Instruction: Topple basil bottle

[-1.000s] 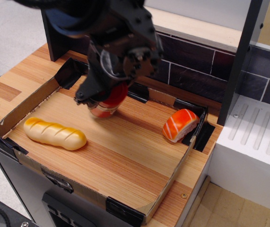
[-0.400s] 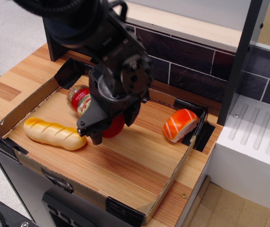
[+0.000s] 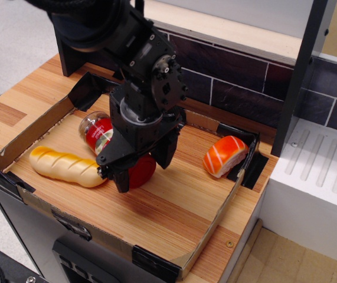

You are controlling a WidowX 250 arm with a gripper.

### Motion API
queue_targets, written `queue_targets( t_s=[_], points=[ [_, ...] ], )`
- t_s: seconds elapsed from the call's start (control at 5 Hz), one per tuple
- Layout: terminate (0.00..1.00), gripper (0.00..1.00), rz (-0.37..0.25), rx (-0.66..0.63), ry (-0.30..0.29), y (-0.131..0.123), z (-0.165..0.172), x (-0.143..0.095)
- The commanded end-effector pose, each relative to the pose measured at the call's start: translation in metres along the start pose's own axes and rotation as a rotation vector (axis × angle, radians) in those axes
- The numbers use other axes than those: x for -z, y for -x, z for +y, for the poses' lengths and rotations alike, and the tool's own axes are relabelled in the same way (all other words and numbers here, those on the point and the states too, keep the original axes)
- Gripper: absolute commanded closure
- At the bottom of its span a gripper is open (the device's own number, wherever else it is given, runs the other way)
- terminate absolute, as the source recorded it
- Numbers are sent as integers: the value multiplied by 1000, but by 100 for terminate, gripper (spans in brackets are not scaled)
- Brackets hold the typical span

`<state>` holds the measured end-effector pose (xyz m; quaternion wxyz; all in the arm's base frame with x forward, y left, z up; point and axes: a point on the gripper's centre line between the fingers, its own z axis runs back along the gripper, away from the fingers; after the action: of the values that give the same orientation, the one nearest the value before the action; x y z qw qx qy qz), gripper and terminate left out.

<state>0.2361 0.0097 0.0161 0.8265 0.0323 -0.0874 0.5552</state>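
Observation:
The basil bottle point(image 3: 99, 133) lies tipped over in the cardboard tray point(image 3: 210, 227). Its clear base points back-left. Its red lid point(image 3: 141, 170) points toward the front, low near the wooden floor. My gripper point(image 3: 143, 169) hangs right over the lid end, with its black fingers point(image 3: 121, 180) closed on either side of the lid. The jaws are closed on the lid and grip it. The gripper body hides the bottle's neck.
A yellow bread loaf point(image 3: 65, 165) lies just left of the gripper, close to the bottle. A salmon sushi piece point(image 3: 225, 155) sits at the tray's right corner. A black post point(image 3: 295, 76) and a white rack point(image 3: 321, 177) stand to the right.
The gripper moved forward and down. The bottle went from upright under it to lying over, lid dragged toward the front and base swung up to the back-left.

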Motion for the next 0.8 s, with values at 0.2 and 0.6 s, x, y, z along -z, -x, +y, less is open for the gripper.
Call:
queue_targets(
  t_s=[0.2, 0.6],
  points=[
    [0, 0, 31, 25, 97, -6, -14, -26],
    [0, 0, 65, -35, 67, -29, -14, -69]
  ],
)
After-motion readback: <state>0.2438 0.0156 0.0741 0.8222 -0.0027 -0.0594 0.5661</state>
